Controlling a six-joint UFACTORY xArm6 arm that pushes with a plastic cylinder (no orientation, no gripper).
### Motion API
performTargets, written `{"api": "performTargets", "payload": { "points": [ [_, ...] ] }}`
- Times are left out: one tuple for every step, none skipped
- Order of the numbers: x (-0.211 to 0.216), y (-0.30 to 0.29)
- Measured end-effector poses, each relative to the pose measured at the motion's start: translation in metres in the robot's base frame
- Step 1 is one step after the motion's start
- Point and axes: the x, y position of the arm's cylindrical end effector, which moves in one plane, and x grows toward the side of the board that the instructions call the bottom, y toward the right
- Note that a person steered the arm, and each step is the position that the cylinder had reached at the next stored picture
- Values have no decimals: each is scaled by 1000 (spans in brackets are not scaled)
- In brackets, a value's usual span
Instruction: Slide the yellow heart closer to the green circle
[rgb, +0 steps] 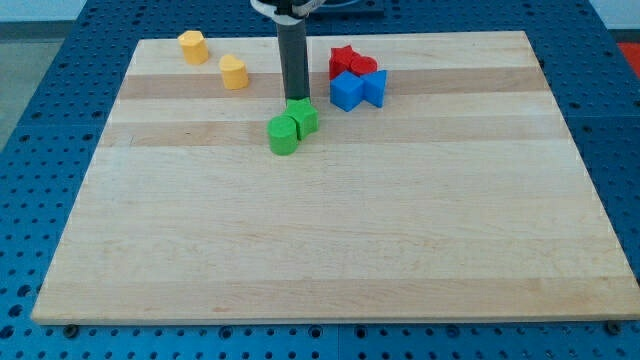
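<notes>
Listing bench (330, 260) contents:
My tip (296, 98): at table level just behind the green pair; no gripper fitted.
Yellow heart (233, 72): upper left of tip, apart.
Green circle (283, 135): touching 2nd green block (303, 117).
Others: yellow block (193, 47); 2 red blocks (351, 62); 2 blue blocks (357, 90).

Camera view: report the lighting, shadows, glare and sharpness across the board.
Camera view: even, soft light over the wooden board, no hard glare; only short, faint shadows beside the green blocks and blue blocks; blocks and my tip, just behind the green pair, look reasonably sharp; the rod's upper end is cut off at the view's top; board edges converge from perspective, not lens bending.
</notes>
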Motion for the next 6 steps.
{"api": "performTargets", "payload": {
  "points": [
    [14, -3],
    [10, -35],
    [5, -82],
    [-6, -132],
    [-38, -165],
    [-67, -178]
  ]
}}
